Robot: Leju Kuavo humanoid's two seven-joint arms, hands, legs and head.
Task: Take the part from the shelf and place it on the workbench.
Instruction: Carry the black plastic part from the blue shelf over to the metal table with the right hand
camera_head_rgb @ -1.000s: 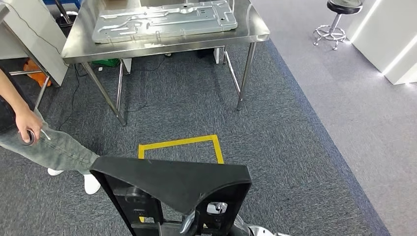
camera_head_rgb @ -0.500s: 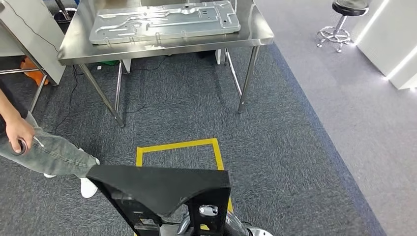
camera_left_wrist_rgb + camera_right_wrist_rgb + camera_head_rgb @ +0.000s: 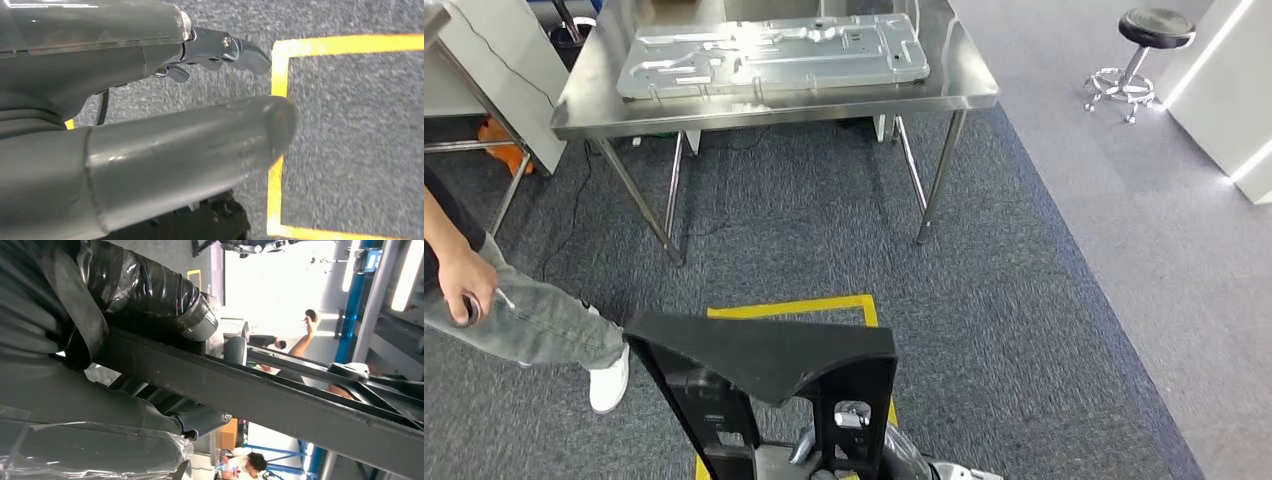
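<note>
Carpet spreads under the head view, with a steel table ahead carrying a grey metal panel. Low in the picture the black part hangs over a yellow tape square; a person stands at the left. At the left wrist, the left hand holds nothing, fingers apart above the tape. At the right wrist, the right hand grips the part's black bar.
</note>
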